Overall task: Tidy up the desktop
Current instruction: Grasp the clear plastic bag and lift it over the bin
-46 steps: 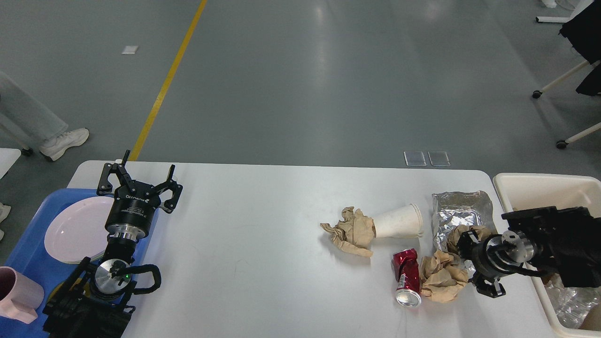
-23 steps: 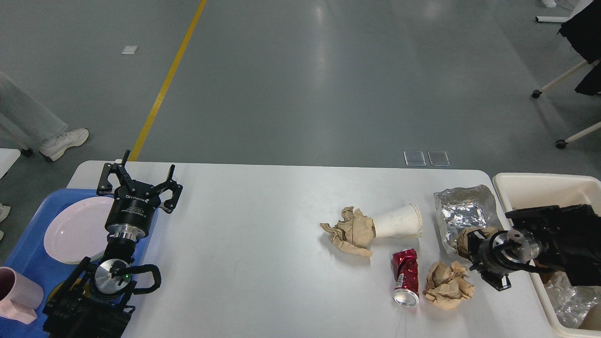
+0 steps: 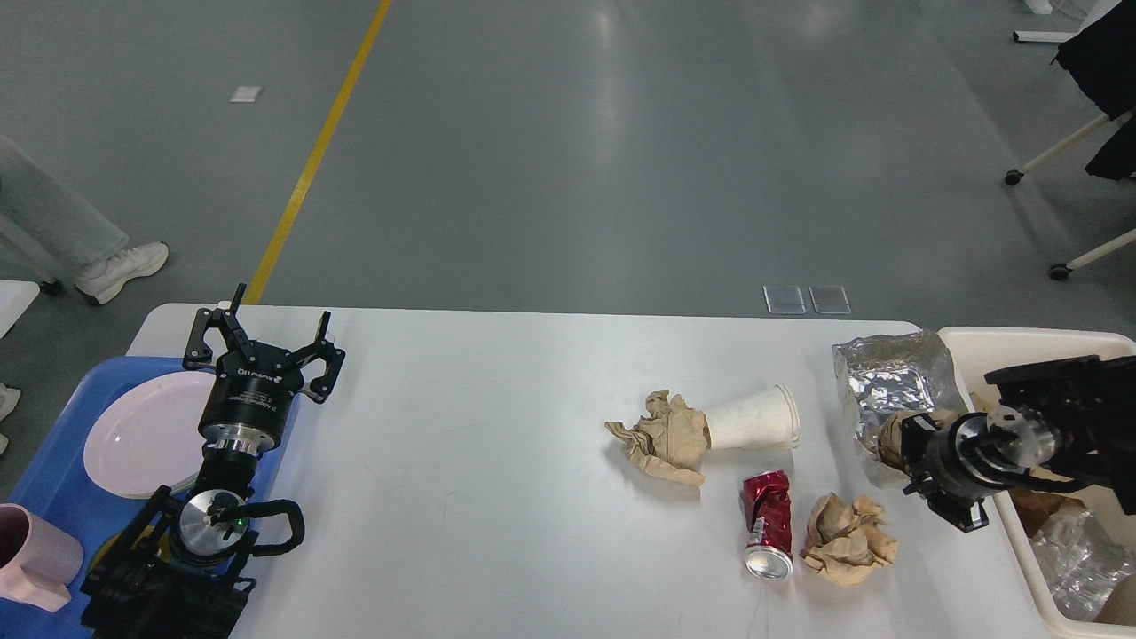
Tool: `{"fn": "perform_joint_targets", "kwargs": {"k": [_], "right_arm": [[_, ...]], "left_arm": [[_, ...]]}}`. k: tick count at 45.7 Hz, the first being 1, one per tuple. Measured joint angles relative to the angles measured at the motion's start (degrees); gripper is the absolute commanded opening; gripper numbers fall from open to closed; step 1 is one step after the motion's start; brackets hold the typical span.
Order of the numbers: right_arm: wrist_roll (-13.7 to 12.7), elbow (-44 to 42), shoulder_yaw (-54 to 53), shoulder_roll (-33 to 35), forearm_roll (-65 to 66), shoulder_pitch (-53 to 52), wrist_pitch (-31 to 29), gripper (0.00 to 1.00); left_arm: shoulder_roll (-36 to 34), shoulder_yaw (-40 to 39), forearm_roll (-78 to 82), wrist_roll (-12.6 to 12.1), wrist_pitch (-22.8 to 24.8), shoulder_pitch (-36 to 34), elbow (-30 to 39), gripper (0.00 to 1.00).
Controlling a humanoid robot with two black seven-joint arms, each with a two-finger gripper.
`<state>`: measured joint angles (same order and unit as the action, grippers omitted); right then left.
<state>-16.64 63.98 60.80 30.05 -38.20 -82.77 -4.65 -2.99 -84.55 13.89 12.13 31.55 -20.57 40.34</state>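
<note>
The white desktop carries litter on its right half. A white paper cup lies on its side with crumpled brown paper at its base. Nearer me lie a crushed red can and a brown paper wad. My right gripper hangs at the table's right edge, shut on a brown paper wad and a crumpled foil sheet that rises with it; its fingers are mostly hidden. My left gripper stands open and empty at the far left.
A cream bin beside the table's right edge holds clear plastic and brown scraps. A blue tray at the left holds a pale plate and a pink mug. A person's foot is on the floor beyond the left corner.
My right gripper has moved right and away toward the bin, carrying the foil and one brown wad. The other wad stayed beside the can. The left arm has not moved.
</note>
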Motion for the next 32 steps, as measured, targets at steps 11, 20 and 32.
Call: {"fn": "perform_joint_targets", "kwargs": {"k": [11,20,32], "right_arm": [[0.3,19.4,17.6,0.2,2.3,-25.3,-11.1,0.00],[1.1,30.2,28.4,0.0,3.3,-41.8,-19.6,0.00],[5.7,31.6,33.6,2.5,3.9,-45.4,-23.7,0.00]], "left_arm": [[0.0,0.0,0.0,0.0,0.0,0.0,0.0,0.97],[-0.1,0.0,0.0,0.0,0.0,0.0,0.0,0.97],[0.0,0.0,0.0,0.0,0.0,0.0,0.0,0.96]]}}
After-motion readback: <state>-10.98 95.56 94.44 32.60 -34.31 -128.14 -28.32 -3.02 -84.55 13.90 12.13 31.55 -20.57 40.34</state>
